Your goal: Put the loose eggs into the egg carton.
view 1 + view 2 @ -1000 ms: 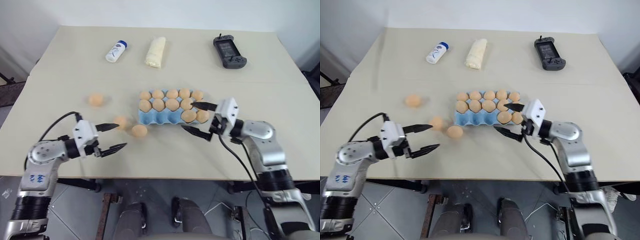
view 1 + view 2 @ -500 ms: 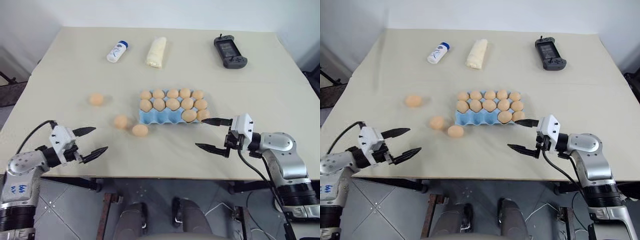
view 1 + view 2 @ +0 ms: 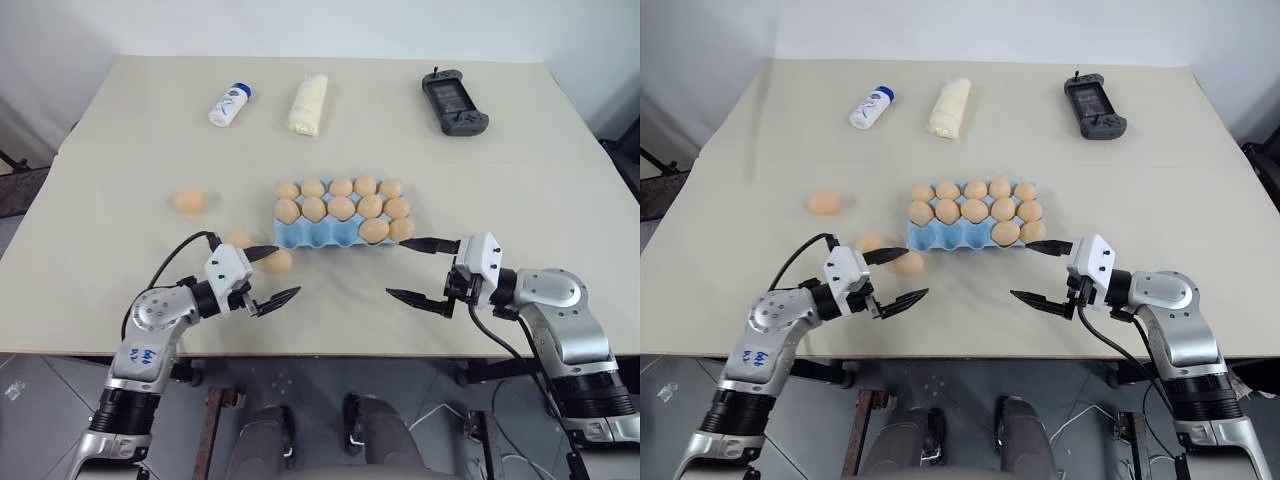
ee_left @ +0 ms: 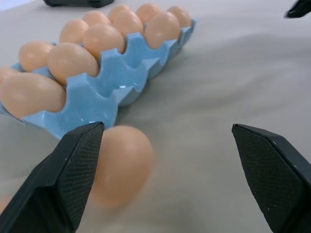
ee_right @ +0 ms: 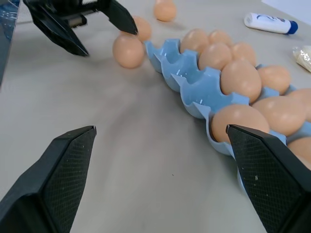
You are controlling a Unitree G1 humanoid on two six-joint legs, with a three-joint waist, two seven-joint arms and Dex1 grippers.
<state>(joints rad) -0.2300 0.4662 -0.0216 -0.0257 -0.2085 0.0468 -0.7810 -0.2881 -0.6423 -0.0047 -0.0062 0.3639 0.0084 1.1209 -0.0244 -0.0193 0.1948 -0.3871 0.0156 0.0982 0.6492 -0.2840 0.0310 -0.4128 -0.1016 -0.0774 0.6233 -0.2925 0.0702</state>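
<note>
Three smooth tan-orange loose eggs lie on the beige table, left of the light blue moulded egg carton, which sits mid-table with twelve eggs seated. Head views: left gripper wide open, empty, upper finger over the nearest egg. Right gripper wide open, empty, just right of the carton. Left wrist view: egg beside one fingertip; contact unclear.

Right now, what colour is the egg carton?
Light blue. The carton shows best in the right wrist view, where its bare front cups stand out beside the tan eggs.
</note>
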